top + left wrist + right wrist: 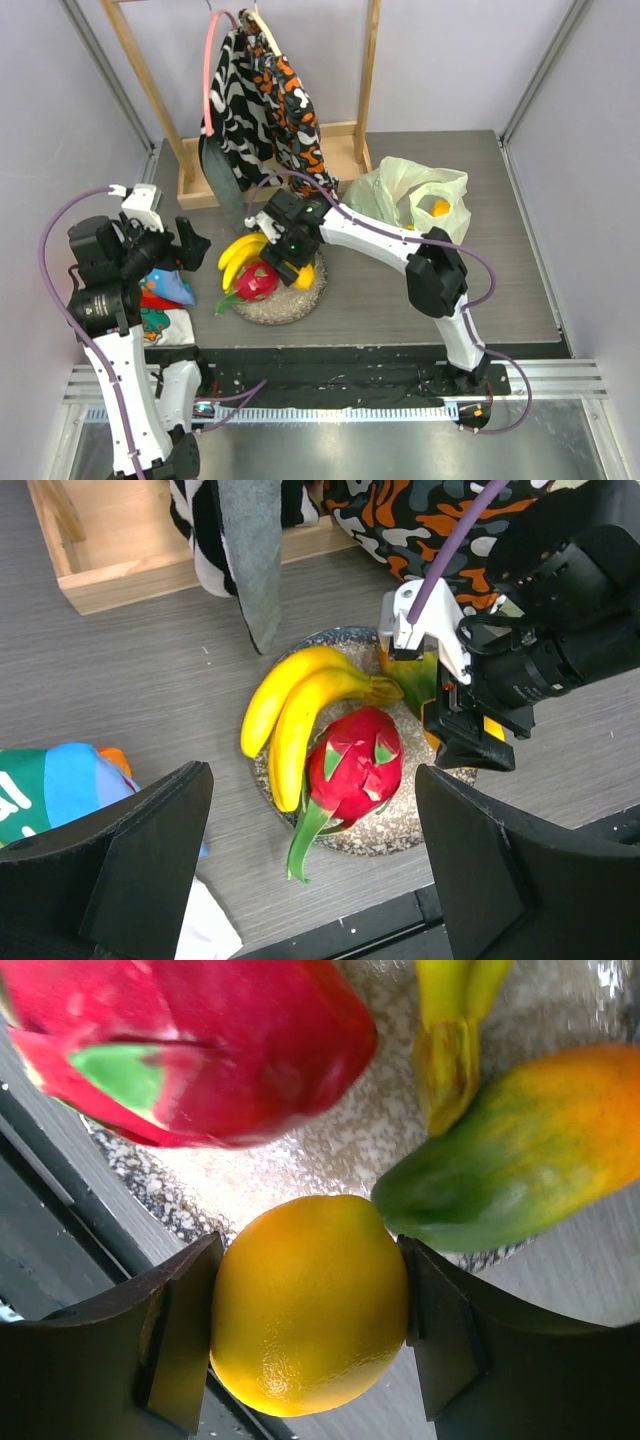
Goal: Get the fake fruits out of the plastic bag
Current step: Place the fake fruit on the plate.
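right arm [370, 235] stretched left over the speckled plate [280, 312], right fingers [185, 1340] clamped on a yellow plastic lemon [310, 1300], clear only wrist-side; left fingers [150, 860] hung apart. the crinkly pale-green bag [395, 195] showed only from above, back right.

We look down on a grey wood-grain counter [530, 250] closed in by plain pale lilac walls: one at the back [450, 60], one on the left [50, 120], one on the right [600, 150]. Slanting metal struts [543, 65] run along the corners. At the back of the counter stands a light wooden rack [368, 90], with a patterned cloth [265, 90] hanging from it. A dark strip [330, 355] borders the near edge, then a ribbed aluminium rail [560, 375] and a shiny metal sheet [380, 450]. The light is even and soft.
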